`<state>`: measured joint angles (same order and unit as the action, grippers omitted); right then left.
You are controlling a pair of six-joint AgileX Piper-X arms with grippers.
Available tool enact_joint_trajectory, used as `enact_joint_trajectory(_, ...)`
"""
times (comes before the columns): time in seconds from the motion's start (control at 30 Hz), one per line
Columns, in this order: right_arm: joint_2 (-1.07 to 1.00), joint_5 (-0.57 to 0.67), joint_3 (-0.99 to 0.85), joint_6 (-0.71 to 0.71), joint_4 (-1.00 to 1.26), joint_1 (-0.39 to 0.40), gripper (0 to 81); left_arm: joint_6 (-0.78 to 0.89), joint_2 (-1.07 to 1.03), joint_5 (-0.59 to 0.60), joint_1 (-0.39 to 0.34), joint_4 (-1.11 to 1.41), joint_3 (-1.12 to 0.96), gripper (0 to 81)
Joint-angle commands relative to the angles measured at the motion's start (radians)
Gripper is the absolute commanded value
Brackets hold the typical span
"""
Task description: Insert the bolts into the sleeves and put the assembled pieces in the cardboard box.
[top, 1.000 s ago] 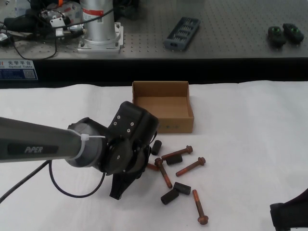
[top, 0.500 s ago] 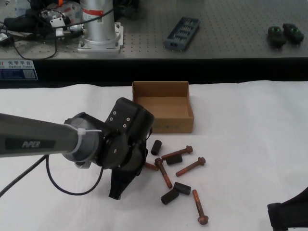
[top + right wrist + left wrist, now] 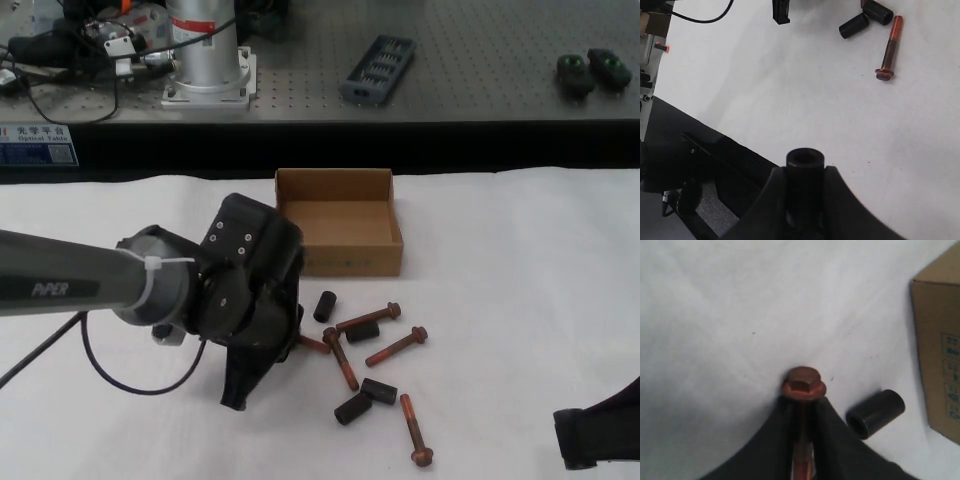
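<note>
My left gripper [image 3: 803,401] is shut on a rusty bolt [image 3: 803,382], head outward, just above the white cloth. A black sleeve [image 3: 875,413] lies close beside it, and the cardboard box [image 3: 940,340] stands just past that. In the high view, the left arm [image 3: 240,290] hangs in front of the box [image 3: 360,262]. My right gripper [image 3: 805,176] is shut on a black sleeve [image 3: 805,167], bore facing outward, at the cloth's near right corner [image 3: 600,440]. Loose bolts [image 3: 396,346] and sleeves [image 3: 351,408] lie scattered below the box.
A bolt [image 3: 888,47] and two sleeves [image 3: 854,25] lie on the cloth far ahead of the right gripper. A dark bench edge [image 3: 715,165] runs near it. Behind the cloth, a metal breadboard holds a silver post [image 3: 205,50], cables and a black rack [image 3: 378,68].
The left arm has shifted to the left and slightly away from the loose parts, still holding its bolt. The right gripper has barely moved.
</note>
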<state>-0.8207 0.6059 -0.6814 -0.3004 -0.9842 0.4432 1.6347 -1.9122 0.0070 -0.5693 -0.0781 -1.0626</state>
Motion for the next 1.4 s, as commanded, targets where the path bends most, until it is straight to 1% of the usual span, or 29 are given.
enact_joint_trajectory(0.0, 0.009, 0.018, -0.012, 0.009, 0.011, -0.005, 2.7, -0.208, 0.001, 0.068, 0.004, -0.056, 0.016, 0.6)
enact_joint_trajectory(0.13, 0.009, 0.018, -0.012, 0.033, 0.01, -0.005, 2.7, -0.48, 0.091, 0.067, 0.032, -0.056, 0.018, 0.6)
enact_joint_trajectory(0.23, 0.002, 0.018, -0.012, 0.053, 0.03, -0.005, 2.7, -0.62, 0.165, 0.093, 0.058, -0.056, 0.031, 0.6)
enact_joint_trajectory(0.37, -0.037, 0.098, -0.01, 0.037, 0.124, 0.006, 2.7, -0.752, 0.274, 0.179, 0.107, -0.044, 0.071, 0.6)
enact_joint_trajectory(0.47, -0.095, 0.147, -0.01, 0.008, 0.227, 0.032, 2.7, -0.83, 0.367, 0.275, 0.141, 0.013, 0.117, 0.6)
enact_joint_trajectory(0.57, -0.171, 0.193, -0.01, -0.038, 0.341, 0.076, 2.7, -0.874, 0.446, 0.402, 0.169, 0.107, 0.171, 0.6)
enact_joint_trajectory(0.7, -0.265, 0.237, -0.01, -0.115, 0.521, 0.161, 2.7, -0.904, 0.534, 0.569, 0.19, 0.257, 0.234, 0.6)
enact_joint_trajectory(0.83, -0.336, 0.243, -0.01, -0.202, 0.707, 0.246, 2.7, -0.91, 0.587, 0.667, 0.19, 0.327, 0.252, 0.6)
enact_joint_trajectory(0.97, -0.38, 0.235, -0.01, -0.274, 0.86, 0.281, 2.7, -0.935, 0.626, 0.726, 0.19, 0.327, 0.252, 0.6)
enact_joint_trajectory(1.07, -0.405, 0.229, -0.01, -0.328, 0.964, 0.283, 2.7, -0.939, 0.645, 0.766, 0.19, 0.325, 0.252, 0.6)
enact_joint_trajectory(1.13, -0.416, 0.212, -0.01, -0.367, 1.015, 0.283, 2.7, -0.939, 0.659, 0.764, 0.19, 0.321, 0.252, 0.6)
enact_joint_trajectory(1.37, -0.419, 0.197, -0.012, -0.373, 1.079, 0.283, 2.7, -0.952, 0.674, 0.782, 0.191, 0.318, 0.252, 0.6)
